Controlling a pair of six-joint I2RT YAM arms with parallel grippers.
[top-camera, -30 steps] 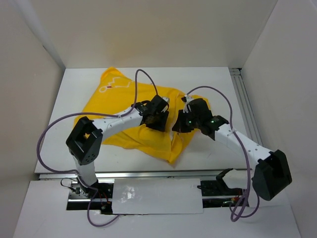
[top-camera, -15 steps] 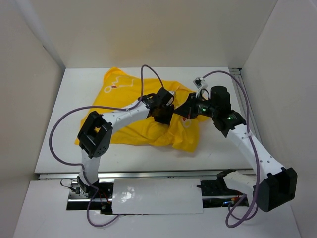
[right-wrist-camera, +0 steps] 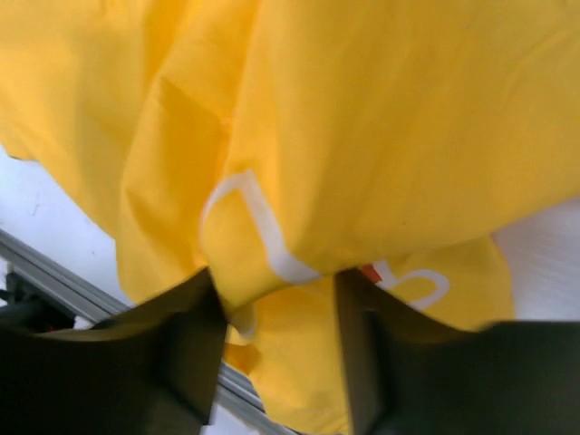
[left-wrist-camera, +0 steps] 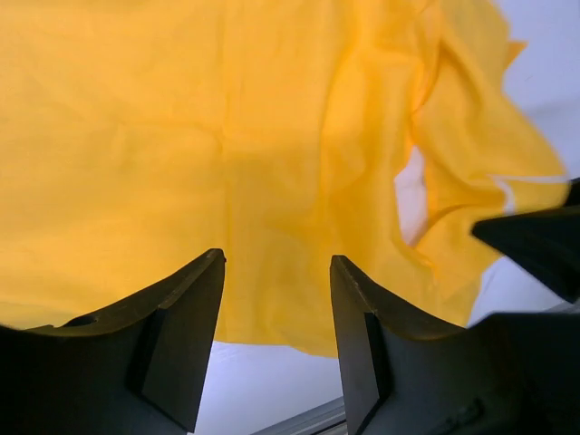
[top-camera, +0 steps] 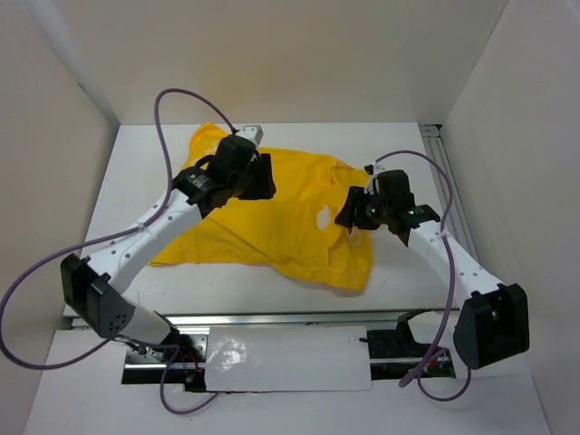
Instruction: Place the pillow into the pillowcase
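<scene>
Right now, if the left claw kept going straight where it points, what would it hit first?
The pillowcase: the left gripper points its open jaws straight at the yellow cloth, with nothing in between. How near the cloth lies, I cannot tell.

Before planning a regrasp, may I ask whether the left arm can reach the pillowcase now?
Probably yes: the left gripper hangs open right over the pillowcase, with nothing between.

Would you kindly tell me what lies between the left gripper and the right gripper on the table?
In the top view, only the rumpled yellow pillowcase lies between the left gripper and the right gripper.
</scene>
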